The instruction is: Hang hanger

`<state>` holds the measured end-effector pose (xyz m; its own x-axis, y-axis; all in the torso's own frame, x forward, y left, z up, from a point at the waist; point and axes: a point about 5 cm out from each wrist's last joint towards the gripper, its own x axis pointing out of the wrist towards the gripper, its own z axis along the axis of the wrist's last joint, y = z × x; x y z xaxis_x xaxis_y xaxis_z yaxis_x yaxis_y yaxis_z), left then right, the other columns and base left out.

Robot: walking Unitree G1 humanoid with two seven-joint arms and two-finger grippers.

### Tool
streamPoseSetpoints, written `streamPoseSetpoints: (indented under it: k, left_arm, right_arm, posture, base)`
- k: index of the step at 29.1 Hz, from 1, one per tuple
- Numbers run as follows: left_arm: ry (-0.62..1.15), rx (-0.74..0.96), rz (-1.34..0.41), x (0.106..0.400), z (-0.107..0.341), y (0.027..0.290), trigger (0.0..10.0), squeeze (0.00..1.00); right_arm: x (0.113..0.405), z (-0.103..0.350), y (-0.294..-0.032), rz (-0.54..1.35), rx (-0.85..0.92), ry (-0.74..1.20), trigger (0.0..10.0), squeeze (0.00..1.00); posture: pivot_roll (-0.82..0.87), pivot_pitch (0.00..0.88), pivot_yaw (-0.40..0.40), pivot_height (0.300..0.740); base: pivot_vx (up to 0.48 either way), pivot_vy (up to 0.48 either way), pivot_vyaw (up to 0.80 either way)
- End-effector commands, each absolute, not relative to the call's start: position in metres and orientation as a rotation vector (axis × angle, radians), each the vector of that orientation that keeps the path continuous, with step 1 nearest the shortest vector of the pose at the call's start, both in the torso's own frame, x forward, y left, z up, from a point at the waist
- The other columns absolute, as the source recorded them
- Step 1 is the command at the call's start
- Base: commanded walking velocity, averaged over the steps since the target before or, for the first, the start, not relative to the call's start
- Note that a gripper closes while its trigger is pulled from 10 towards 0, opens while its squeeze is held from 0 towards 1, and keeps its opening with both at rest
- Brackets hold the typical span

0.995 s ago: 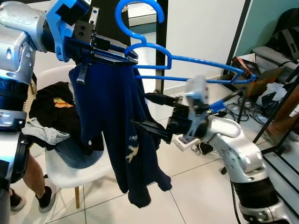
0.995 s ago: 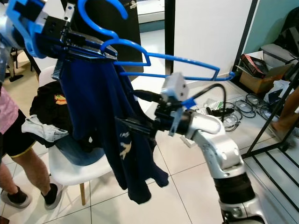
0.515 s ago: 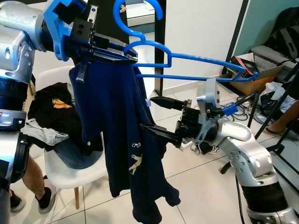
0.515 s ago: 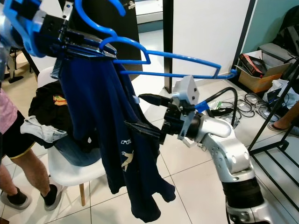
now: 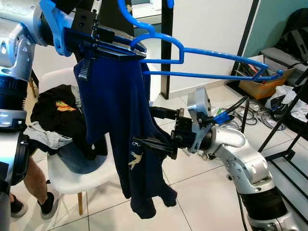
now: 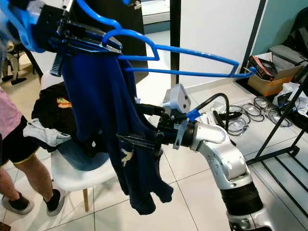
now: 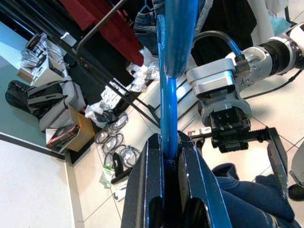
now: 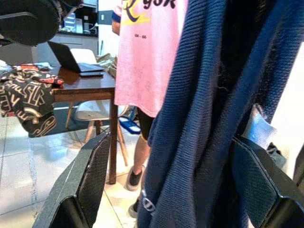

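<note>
Head-camera and wrist views of a garment being fitted to a hanger before hanging. The left gripper, raised at upper left, has its two black fingers closed on the blue plastic hanger just below the hook; the left wrist view shows the blue bar pinched between the finger pads. The hanger extends rightward, its right shoulder bare. A navy blue garment is draped from the clamped left end and falls in a loose bunch toward the tiled floor. The right gripper reaches in from the right at mid-height with its fingers spread wide, one above and one below a fold of the fabric; it holds nothing, and the right wrist view shows the knit cloth lying between the open fingers. Behind and to the left stands a white chair piled with clothes, a person's leg beside it; a black rack stands at far right. Judged step: seize the cloth and draw it over the bare shoulder. To do this well, close deep on a single layer near the neck opening, and pull along the bar without twisting the hanger in the left grip.
</note>
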<state>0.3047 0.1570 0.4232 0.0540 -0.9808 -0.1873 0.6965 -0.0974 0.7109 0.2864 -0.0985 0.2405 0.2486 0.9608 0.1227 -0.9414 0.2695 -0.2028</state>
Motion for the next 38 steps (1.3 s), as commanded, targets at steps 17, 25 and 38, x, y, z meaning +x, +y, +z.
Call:
streamPoseSetpoints:
  k: [17, 25, 38]
  left_arm:
    - [-0.509, 0.812, -1.532, 0.297, 0.433, 0.157, 10.0, 0.0]
    - [-0.517, 0.815, -1.545, 0.296, 0.434, 0.154, 10.0, 0.0]
    - [-0.526, 0.813, -1.549, 0.296, 0.434, 0.151, 10.0, 0.0]
  right_arm:
    - [0.276, 0.244, -0.112, 1.341, -0.078, -0.249, 10.0, 0.0]
    - [0.276, 0.237, -0.097, 1.384, -0.1, -0.215, 10.0, 0.0]
    - [0.283, 0.214, -0.084, 1.366, -0.234, -0.063, 10.0, 0.0]
  posture:
    - [0.05, 0.0, 0.082, 0.74]
    - [0.05, 0.0, 0.081, 0.74]
    - [0.05, 0.0, 0.08, 0.74]
  base:
    - [0.0, 0.0, 0.0]
    - [0.0, 0.0, 0.0]
    - [0.0, 0.0, 0.0]
